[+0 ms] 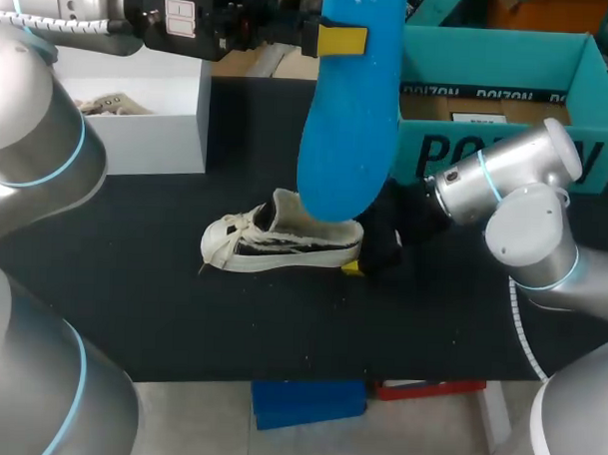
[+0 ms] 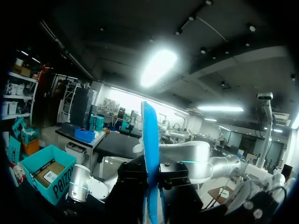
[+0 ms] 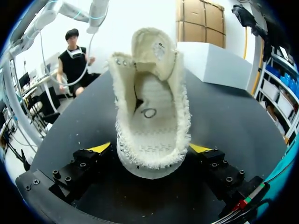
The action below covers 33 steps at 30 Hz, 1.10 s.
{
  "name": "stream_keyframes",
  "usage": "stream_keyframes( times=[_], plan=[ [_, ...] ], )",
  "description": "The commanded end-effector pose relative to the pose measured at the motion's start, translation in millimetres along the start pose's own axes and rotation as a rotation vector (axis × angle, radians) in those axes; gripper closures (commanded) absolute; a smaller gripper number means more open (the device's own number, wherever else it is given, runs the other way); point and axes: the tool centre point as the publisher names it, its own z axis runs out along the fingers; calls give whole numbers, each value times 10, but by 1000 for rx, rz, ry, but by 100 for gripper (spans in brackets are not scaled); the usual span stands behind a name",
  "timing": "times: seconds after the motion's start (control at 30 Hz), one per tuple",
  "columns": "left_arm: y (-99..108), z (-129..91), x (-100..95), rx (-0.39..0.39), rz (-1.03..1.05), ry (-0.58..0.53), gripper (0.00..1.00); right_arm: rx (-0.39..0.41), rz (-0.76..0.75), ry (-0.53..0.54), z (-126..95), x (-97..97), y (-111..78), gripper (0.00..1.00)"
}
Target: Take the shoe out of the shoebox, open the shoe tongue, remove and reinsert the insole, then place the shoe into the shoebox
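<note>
Gripping: left tool [image 2: 152, 179] holds insole [image 1: 350, 119] above shoe [image 1: 284, 242] | right tool [image 3: 150, 148] clamps shoe heel

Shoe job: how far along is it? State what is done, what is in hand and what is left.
Done: the shoe sits on the table outside the shoebox, its tongue is folded open, and the blue insole is out. In hand: the left gripper holds the insole above the shoe, and the right gripper clamps the heel. Left: reinsert the insole, then box the shoe.

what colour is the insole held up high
The insole is bright blue, clearest in the head view.
</note>
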Motion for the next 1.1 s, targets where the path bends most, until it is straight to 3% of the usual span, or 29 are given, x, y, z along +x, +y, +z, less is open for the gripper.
stream_keyframes(
  times=[0.03, 0.3, 0.6, 0.97, 1.1],
  plan=[
    [7, 9, 0, 0, 0, -2, 100, 75, 10, -6, -147, 33, 65, 0],
    [7, 9, 0, 0, 0, -2, 100, 343, 27, -5, -348, 22, 212, 0],
    [7, 9, 0, 0, 0, -2, 100, 647, 13, -33, -458, -116, 506, 0],
    [7, 9, 0, 0, 0, -2, 100, 906, -51, -20, -329, -307, 834, 0],
    [7, 9, 0, 0, 0, -2, 100, 964, -59, 0, -238, -351, 921, 0]
  ],
)
